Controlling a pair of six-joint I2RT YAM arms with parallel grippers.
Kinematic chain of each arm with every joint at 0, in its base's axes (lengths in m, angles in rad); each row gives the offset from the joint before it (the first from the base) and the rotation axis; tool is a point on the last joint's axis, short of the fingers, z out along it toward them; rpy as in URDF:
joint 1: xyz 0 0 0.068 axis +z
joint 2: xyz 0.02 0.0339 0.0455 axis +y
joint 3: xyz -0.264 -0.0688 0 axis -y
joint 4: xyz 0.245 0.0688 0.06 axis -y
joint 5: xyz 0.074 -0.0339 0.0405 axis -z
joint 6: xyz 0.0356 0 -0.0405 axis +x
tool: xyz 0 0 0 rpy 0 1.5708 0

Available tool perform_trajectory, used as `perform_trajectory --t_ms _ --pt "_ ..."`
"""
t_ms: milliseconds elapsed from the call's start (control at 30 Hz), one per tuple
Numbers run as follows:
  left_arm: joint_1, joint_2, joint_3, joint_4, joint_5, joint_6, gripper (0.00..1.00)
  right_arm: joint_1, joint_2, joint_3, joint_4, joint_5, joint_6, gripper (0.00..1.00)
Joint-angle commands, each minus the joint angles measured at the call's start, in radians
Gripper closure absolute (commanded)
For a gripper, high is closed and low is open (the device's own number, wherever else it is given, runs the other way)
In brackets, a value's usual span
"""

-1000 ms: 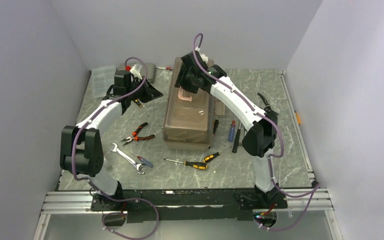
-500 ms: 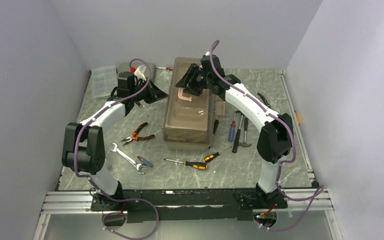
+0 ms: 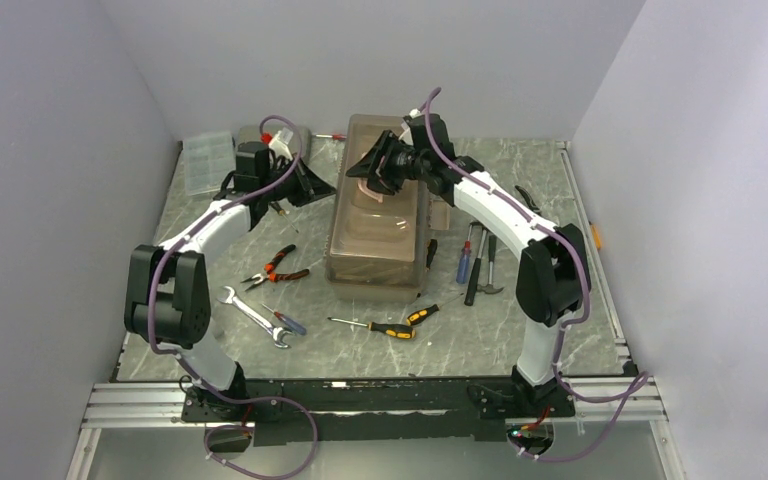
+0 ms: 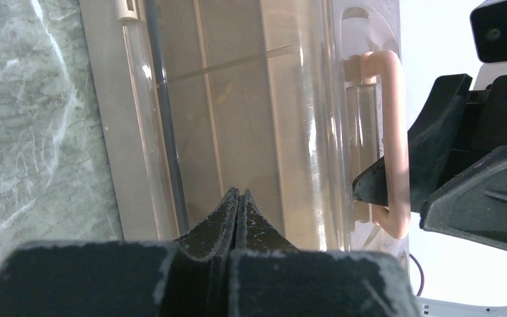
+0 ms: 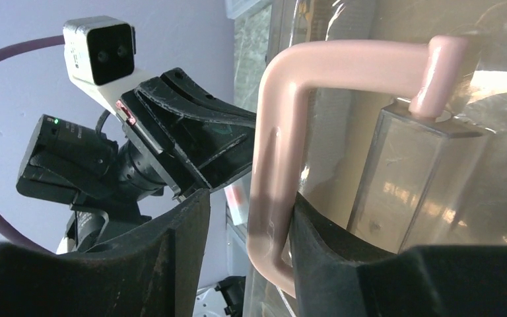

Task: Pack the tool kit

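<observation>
Right wrist view shows the toolbox (image 5: 436, 99) with its pink handle (image 5: 270, 198) between the fingers of the right gripper (image 5: 247, 231). The jaws stand apart: one finger touches the handle, the other has a gap. The box stands closed in the middle of the worktop (image 3: 580, 330), reaching toward its far edge. If this arm pulls now, I think the handle can slip out. Or the whole box can tilt instead of the lid opening. The left gripper (image 4: 237, 205), fingers pressed together, is just at the left side of the lid, and I cannot tell if it touches. Both grippers are near, so they can collide. The pliers (image 3: 278, 268) and screwdriver (image 3: 385, 328) lie outside, beside the box.
</observation>
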Motion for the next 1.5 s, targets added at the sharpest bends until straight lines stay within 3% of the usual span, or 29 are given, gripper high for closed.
perform_trajectory --t_ms 0,300,467,700,1100,1267,1467 --pt "-0.004 -0.077 0.063 -0.051 -0.008 0.050 1.00 0.008 -0.077 -0.035 0.167 -0.097 0.048 0.52" --pt "0.022 -0.180 0.201 -0.278 -0.090 0.151 0.88 -0.029 -0.138 -0.145 0.308 -0.136 0.090 0.54" --pt "0.033 -0.157 0.268 -0.268 0.040 0.093 0.80 -0.039 -0.151 -0.148 0.297 -0.135 0.076 0.53" --pt "0.008 -0.061 0.286 -0.159 0.160 -0.034 0.55 -0.050 -0.174 -0.189 0.340 -0.138 0.094 0.53" --pt "-0.052 0.077 0.353 -0.065 0.209 -0.153 0.46 -0.050 -0.176 -0.195 0.348 -0.150 0.089 0.53" --pt "-0.081 0.124 0.410 -0.089 0.189 -0.163 0.31 -0.051 -0.171 -0.181 0.311 -0.145 0.062 0.52" --pt "-0.115 0.197 0.520 -0.197 0.176 -0.148 0.28 -0.050 -0.152 -0.160 0.299 -0.155 0.051 0.51"
